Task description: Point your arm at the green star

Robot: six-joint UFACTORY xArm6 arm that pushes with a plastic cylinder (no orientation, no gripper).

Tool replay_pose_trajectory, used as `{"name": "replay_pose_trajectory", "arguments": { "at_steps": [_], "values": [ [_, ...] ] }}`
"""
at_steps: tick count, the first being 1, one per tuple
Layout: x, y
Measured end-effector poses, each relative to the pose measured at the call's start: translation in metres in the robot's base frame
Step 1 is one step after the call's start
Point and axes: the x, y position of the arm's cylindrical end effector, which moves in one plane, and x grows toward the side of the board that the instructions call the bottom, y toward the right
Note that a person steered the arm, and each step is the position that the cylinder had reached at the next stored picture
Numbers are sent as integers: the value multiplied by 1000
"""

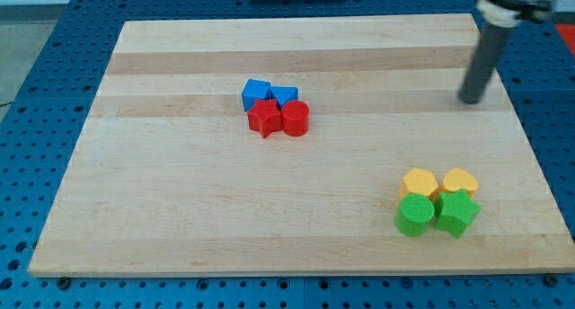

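Observation:
The green star (456, 212) lies near the view's bottom right of the wooden board (180, 210). It touches a green cylinder (416, 216) on its left and a yellow heart (460, 180) above it. A yellow hexagon (420, 182) completes that cluster. My tip (470, 101) is at the end of the dark rod at the view's upper right, well beyond the green star and apart from all blocks.
A second cluster sits left of the board's centre: a blue cube (256, 92), a blue triangle (285, 96), a red star (265, 118) and a red cylinder (296, 118). A blue perforated table (54, 57) surrounds the board.

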Motion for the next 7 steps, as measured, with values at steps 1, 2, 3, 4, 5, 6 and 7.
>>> {"name": "replay_pose_trajectory", "arguments": {
  "at_steps": [1, 2, 3, 4, 5, 6, 7],
  "values": [
    [28, 72],
    [28, 72],
    [68, 72],
    [149, 72],
    [211, 57],
    [220, 12],
    [207, 4]
  ]
}}
